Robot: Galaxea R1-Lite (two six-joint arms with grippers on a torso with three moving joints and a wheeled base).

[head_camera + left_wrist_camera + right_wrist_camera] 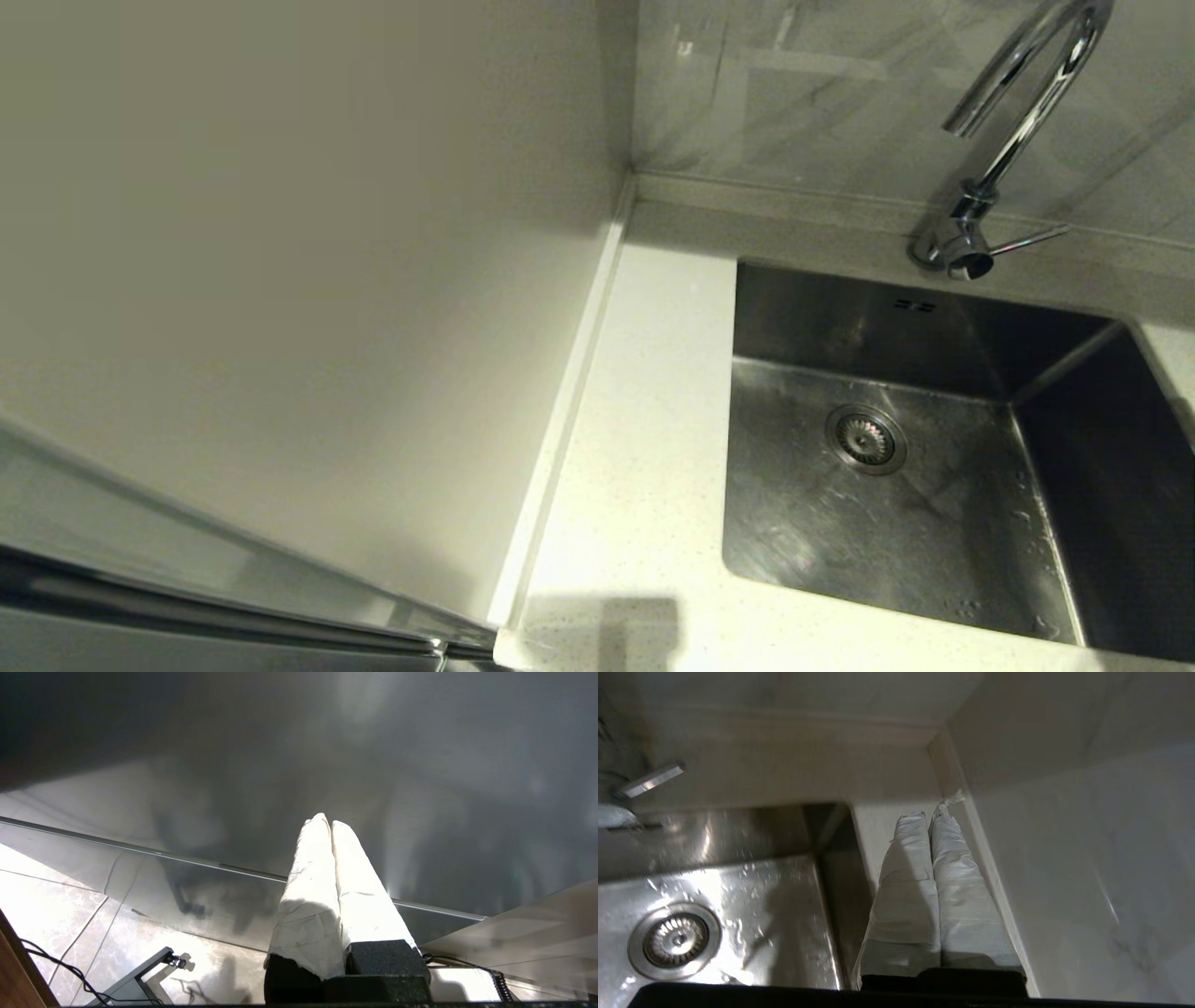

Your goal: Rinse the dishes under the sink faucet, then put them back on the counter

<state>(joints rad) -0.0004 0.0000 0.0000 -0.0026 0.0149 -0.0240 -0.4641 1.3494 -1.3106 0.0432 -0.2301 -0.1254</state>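
Nothing readable anywhere here, honestly. No brand mark on the faucet (1013, 140), no stamp on the sink (896, 523) or its drain strainer (865, 439) (just plain metal), and no label or number on the desk (644, 448) either.

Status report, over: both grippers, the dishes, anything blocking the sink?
Left gripper shut, parked off the counter. Right gripper shut, empty, over the white speckled counter. Brushed steel sink wet, empty; no bowls in view. Nothing blocking.
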